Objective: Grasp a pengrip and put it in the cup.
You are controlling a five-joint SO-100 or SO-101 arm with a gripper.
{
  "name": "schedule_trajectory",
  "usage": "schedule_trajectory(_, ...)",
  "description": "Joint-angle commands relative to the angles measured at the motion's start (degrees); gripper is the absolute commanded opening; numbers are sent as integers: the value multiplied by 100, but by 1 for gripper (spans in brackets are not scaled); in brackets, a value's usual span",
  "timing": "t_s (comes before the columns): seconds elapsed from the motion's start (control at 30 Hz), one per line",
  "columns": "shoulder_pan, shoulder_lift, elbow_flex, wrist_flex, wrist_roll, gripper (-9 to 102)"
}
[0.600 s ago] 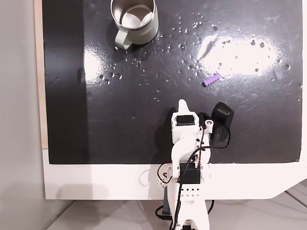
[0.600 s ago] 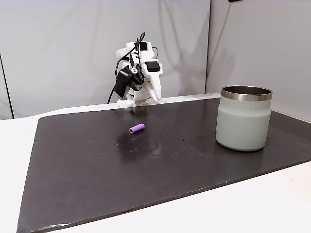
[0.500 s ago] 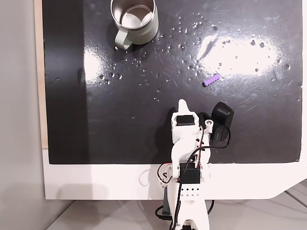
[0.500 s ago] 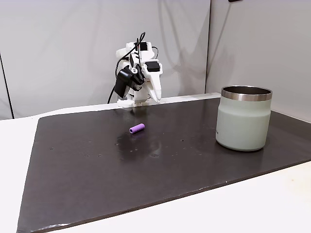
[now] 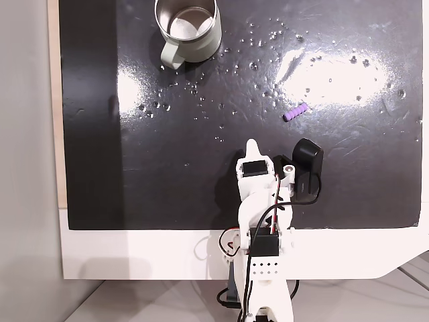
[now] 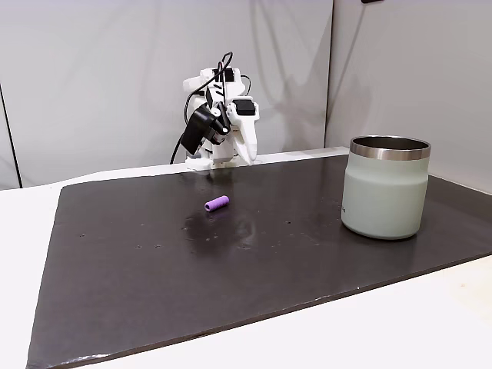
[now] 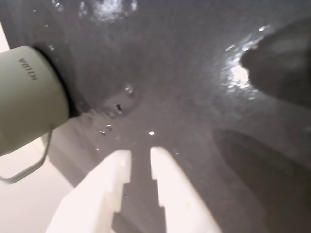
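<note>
On the glossy dark mat [image 5: 167,168] lies the ribbed pengrip [image 5: 295,112].

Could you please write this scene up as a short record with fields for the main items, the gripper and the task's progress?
surface: dark glossy mat on a white table
pengrip: purple pengrip lying on its side on the mat, untouched
cup: pale grey-green cup upright, handle toward the arm in the top-down fixed view, steel interior
gripper: gripper slightly open, holding nothing, above bare mat
relation: pengrip and cup far apart
progress: pengrip not yet grasped
</note>
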Motion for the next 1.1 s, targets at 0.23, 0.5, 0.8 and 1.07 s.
schedule_trajectory(0.23,396,53,-1740,1582,-1573,0)
schedule_trajectory(0.5,1661,44,-2575,2364,-2892,0)
schedule_trajectory(0.8,2909,26,-2681,2127,-4166,0)
schedule_trajectory(1.07,3059,-1723,-3322,1749,-4298,0)
